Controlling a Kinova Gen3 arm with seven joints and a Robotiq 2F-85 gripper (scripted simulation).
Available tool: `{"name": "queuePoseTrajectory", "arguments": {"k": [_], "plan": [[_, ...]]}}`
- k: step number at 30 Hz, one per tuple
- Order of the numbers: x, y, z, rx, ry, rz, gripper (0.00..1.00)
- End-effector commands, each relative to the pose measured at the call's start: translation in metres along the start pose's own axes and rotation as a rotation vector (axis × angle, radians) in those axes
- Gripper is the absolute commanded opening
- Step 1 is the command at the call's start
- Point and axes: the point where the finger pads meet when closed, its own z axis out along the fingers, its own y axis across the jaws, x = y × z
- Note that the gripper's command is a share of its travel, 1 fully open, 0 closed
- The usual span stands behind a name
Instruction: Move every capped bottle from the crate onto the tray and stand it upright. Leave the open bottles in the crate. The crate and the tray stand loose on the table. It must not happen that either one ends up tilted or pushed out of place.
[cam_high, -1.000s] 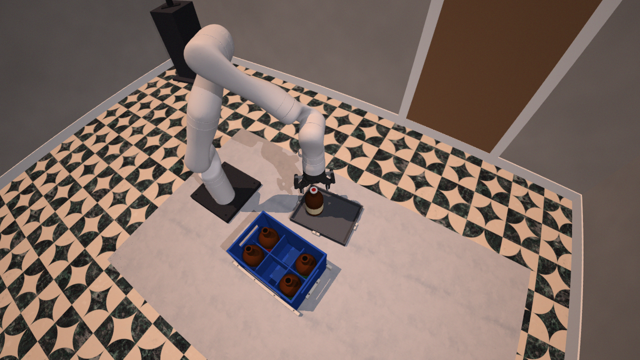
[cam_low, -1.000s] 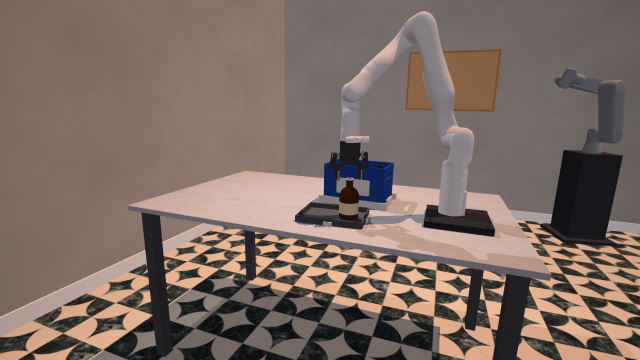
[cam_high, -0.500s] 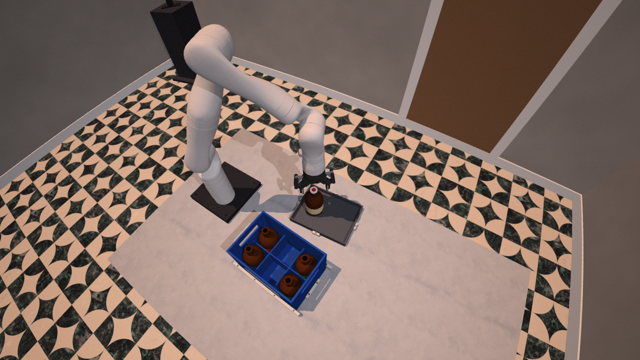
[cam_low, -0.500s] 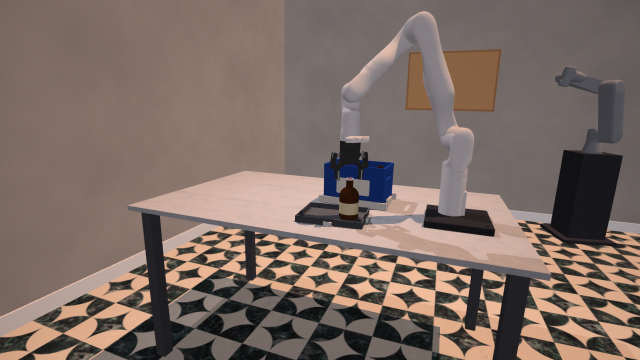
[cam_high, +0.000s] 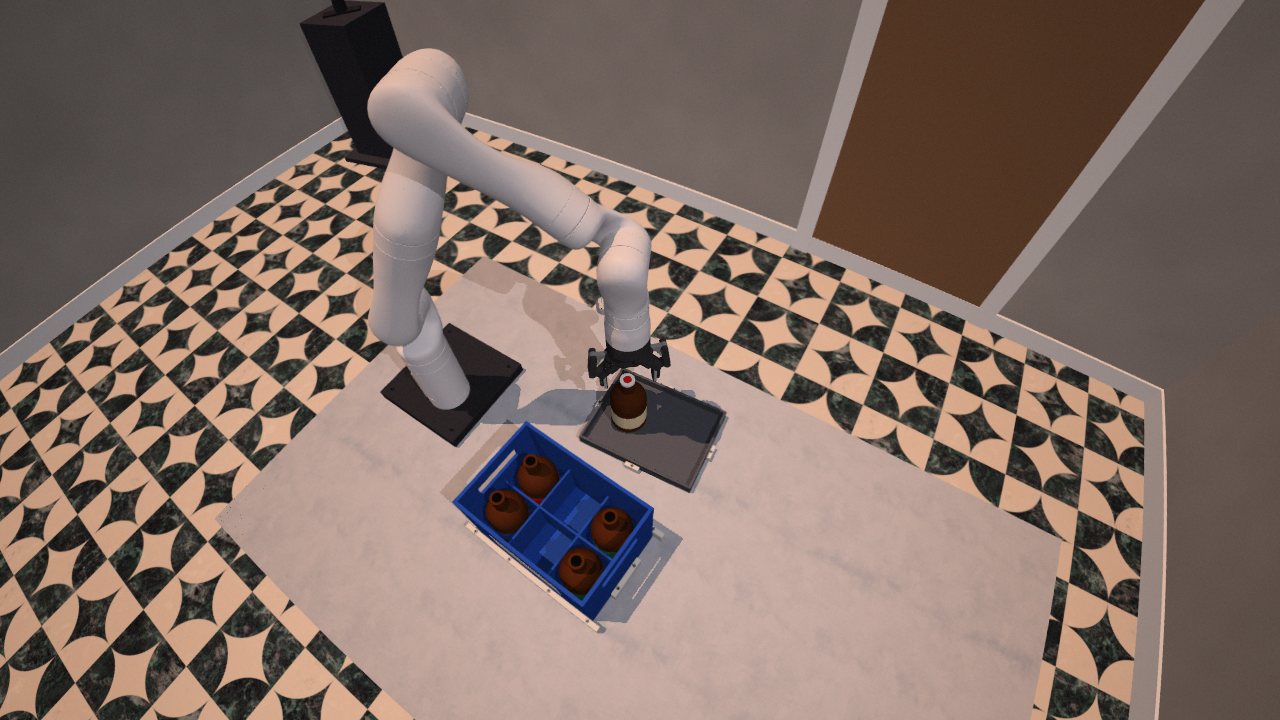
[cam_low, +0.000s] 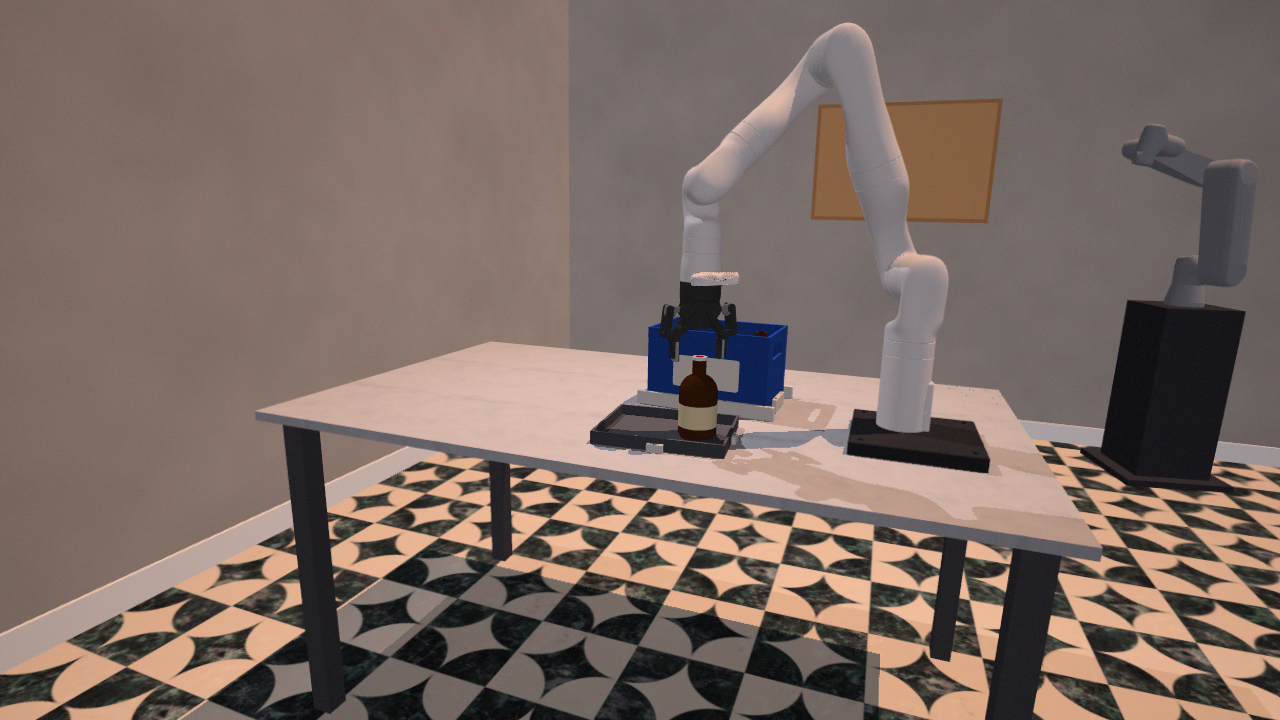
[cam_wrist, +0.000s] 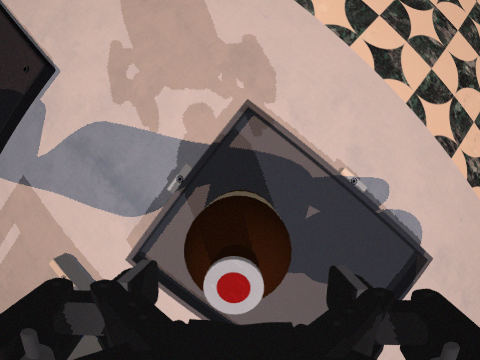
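Note:
A brown capped bottle (cam_high: 628, 403) with a white and red cap stands upright on the dark grey tray (cam_high: 652, 430), near its corner closest to the arm's base. It also shows in the exterior view (cam_low: 697, 410) and in the wrist view (cam_wrist: 238, 255). My gripper (cam_high: 628, 365) is open and empty, just above the bottle's cap, with the fingers apart from it (cam_wrist: 236, 287). The blue crate (cam_high: 554, 516) holds several brown bottles with open necks, such as one at the back left (cam_high: 537, 475) and one at the front (cam_high: 580, 568).
The arm's black base plate (cam_high: 452, 380) stands left of the tray. The crate's two middle compartments hold nothing. A second grey arm on a black pedestal (cam_low: 1172, 389) stands on the floor beyond the table.

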Motion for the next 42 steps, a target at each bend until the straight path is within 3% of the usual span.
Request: {"name": "queuePoseTrajectory", "arguments": {"k": [1, 15, 18, 32, 42], "plan": [[0.000, 0.000, -0.004, -0.002, 0.000, 0.000, 1.00], [0.000, 0.000, -0.051, -0.001, 0.003, -0.003, 1.00], [0.002, -0.001, -0.045, 0.006, 0.009, -0.001, 1.00], [-0.001, 0.001, -0.061, -0.001, 0.003, -0.003, 1.00], [-0.001, 0.001, -0.060, 0.000, 0.006, -0.003, 1.00]]}}
